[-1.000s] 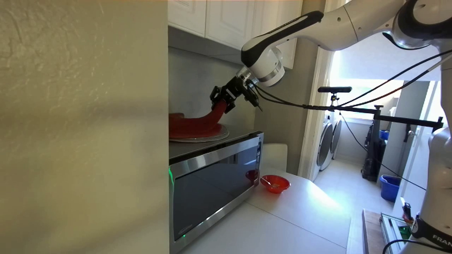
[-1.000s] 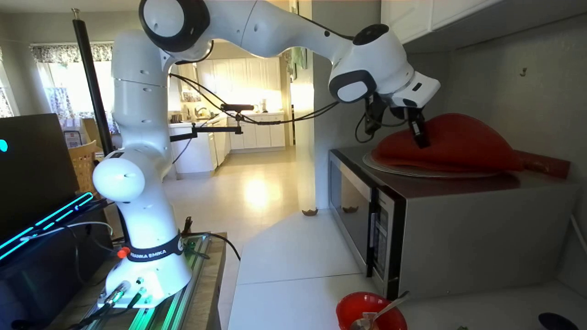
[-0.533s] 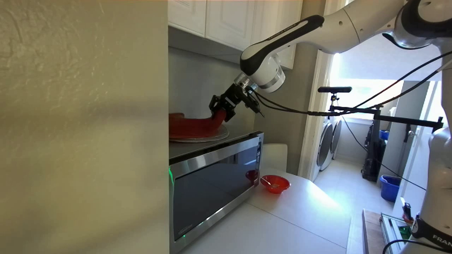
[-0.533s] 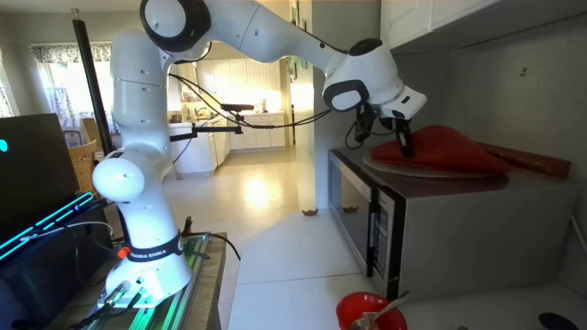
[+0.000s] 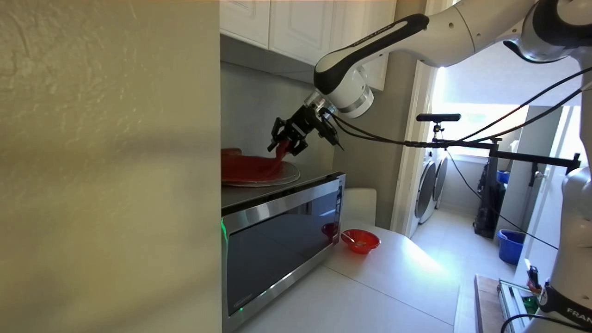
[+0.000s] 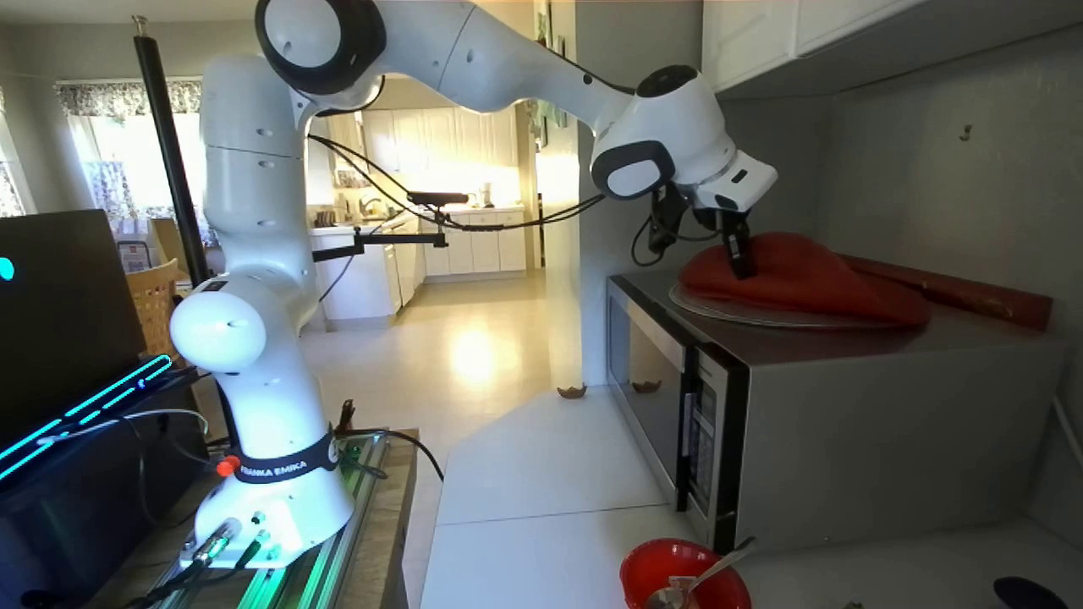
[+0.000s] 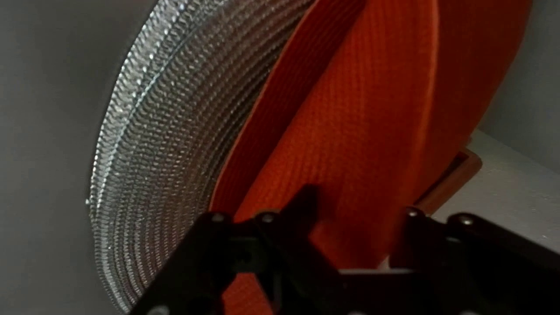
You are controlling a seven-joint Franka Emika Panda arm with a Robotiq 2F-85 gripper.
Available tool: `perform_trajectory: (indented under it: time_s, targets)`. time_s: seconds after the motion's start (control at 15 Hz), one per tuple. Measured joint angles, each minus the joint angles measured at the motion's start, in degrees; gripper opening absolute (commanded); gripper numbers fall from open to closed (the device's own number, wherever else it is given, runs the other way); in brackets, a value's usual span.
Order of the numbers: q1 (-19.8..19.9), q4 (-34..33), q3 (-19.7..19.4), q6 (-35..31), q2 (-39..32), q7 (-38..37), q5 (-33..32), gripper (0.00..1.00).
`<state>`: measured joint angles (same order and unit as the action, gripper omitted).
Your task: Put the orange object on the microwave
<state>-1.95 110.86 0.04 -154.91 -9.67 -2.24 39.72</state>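
The orange object (image 5: 252,169), a thin red-orange disc, lies bent on a silver round mat on top of the microwave (image 5: 282,245). In an exterior view it bulges up in a fold (image 6: 804,271) over the microwave's top (image 6: 888,440). My gripper (image 5: 284,149) is above the microwave's top, with its fingers spread on both sides of the disc's raised edge. In the wrist view the disc (image 7: 350,122) fills the gap between the spread fingers (image 7: 356,210). Part of the disc is hidden by the wall in an exterior view. I cannot make out a second disc.
The silver mat (image 6: 719,315) sticks out under the disc. A long red-brown item (image 6: 973,296) lies behind it. White cabinets (image 5: 305,27) hang above. A red bowl (image 5: 360,241) with a spoon stands on the white counter beside the microwave. A wall stands behind the microwave.
My gripper has moved back towards the robot's base, going down and then slightly up. The disc came along and its fold is lower. The fingers are now wider apart round its edge.
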Motion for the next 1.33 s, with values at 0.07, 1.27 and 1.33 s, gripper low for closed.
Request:
perform_trajectory:
  time_s: [0.07,1.27,1.33]
  targets:
    - [0.1,0.0,0.0,0.0,0.1,0.0,0.0,0.73]
    - [4.8,-3.0,-6.6,10.9,4.7,-21.1,-30.1,1.0]
    - [4.7,-3.0,-6.4,11.1,4.5,-21.4,-30.2,1.0]
